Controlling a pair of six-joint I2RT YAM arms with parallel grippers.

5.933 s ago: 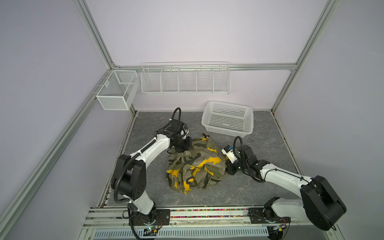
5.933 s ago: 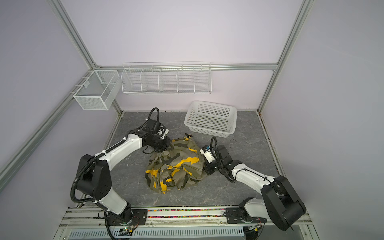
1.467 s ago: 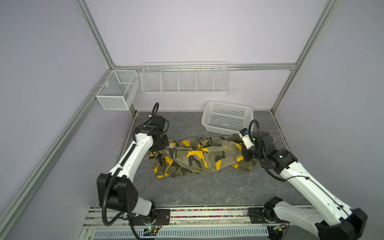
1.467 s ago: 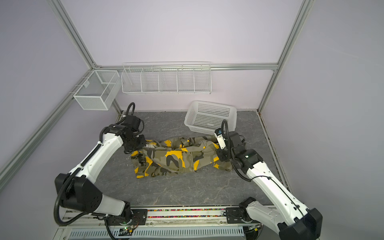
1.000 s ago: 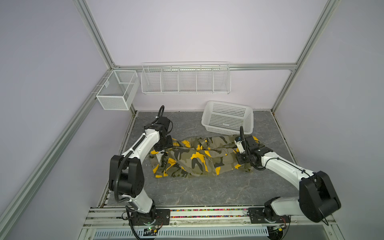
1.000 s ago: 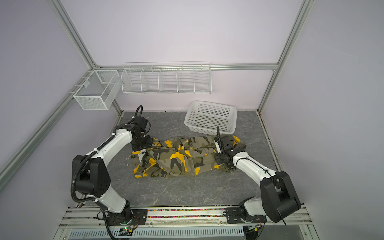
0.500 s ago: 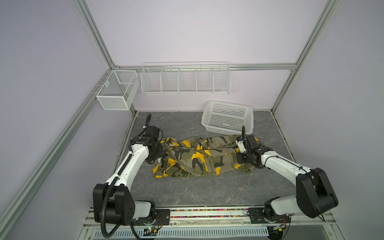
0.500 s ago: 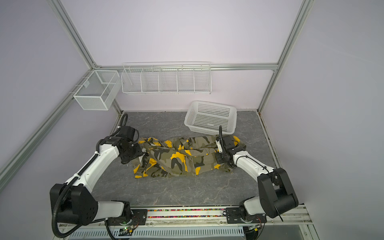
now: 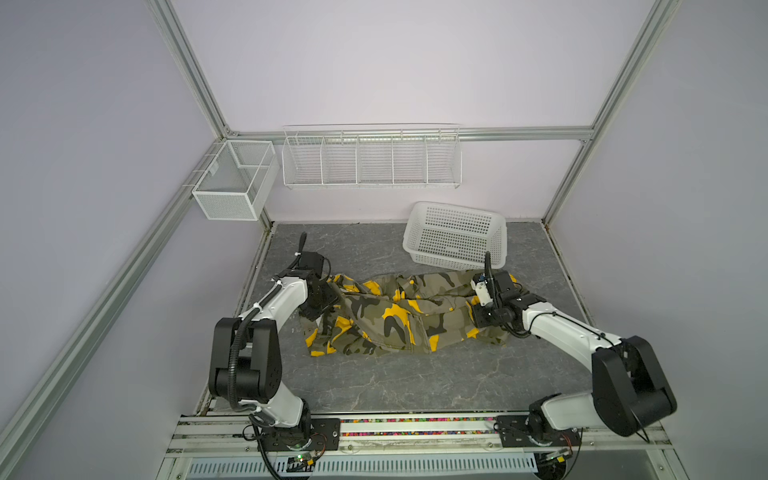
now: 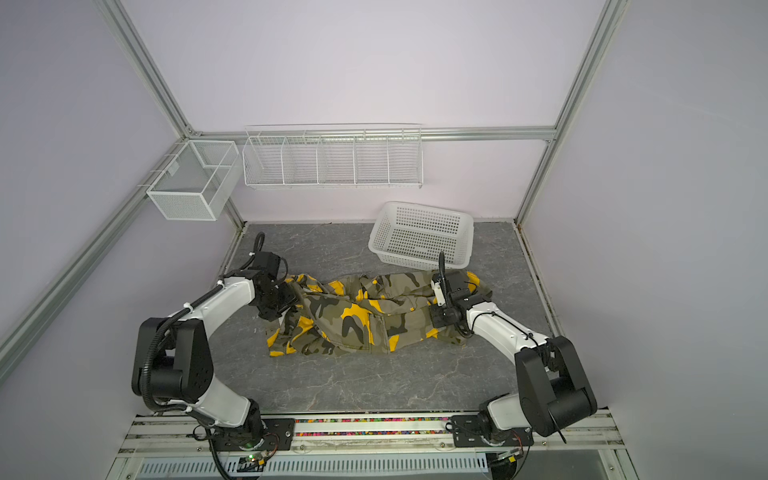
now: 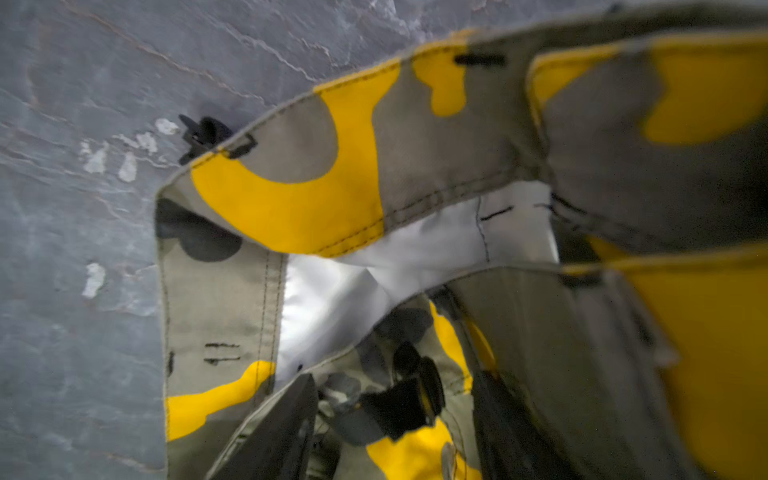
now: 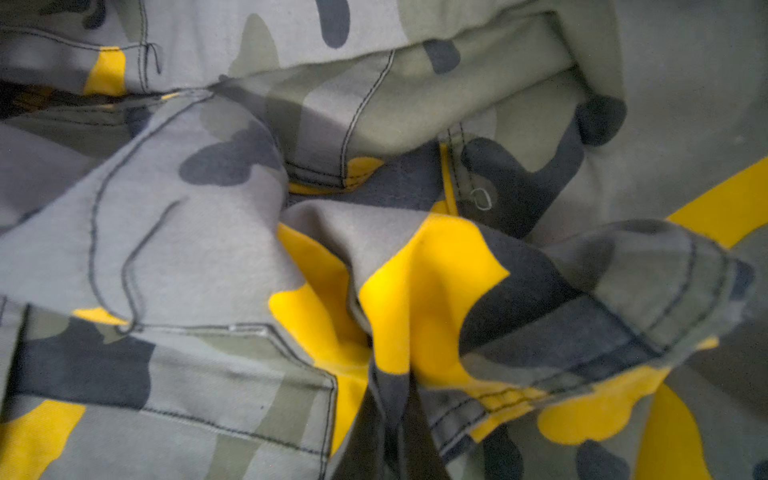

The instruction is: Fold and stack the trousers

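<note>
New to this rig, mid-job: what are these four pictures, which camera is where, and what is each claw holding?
Two white robot arms stand at the near edge of the table, each ending in a two-fingered gripper. The two wide pictures come from two cameras overhead; the two close-ups come from cameras on the wrists. The camouflage trousers lie crumpled across the table, a white basket behind them. The right gripper is shut on a bunch of cloth at one end. The left gripper is at the waistband end, jaws apart with cloth between them; no firm grip shows.
</note>
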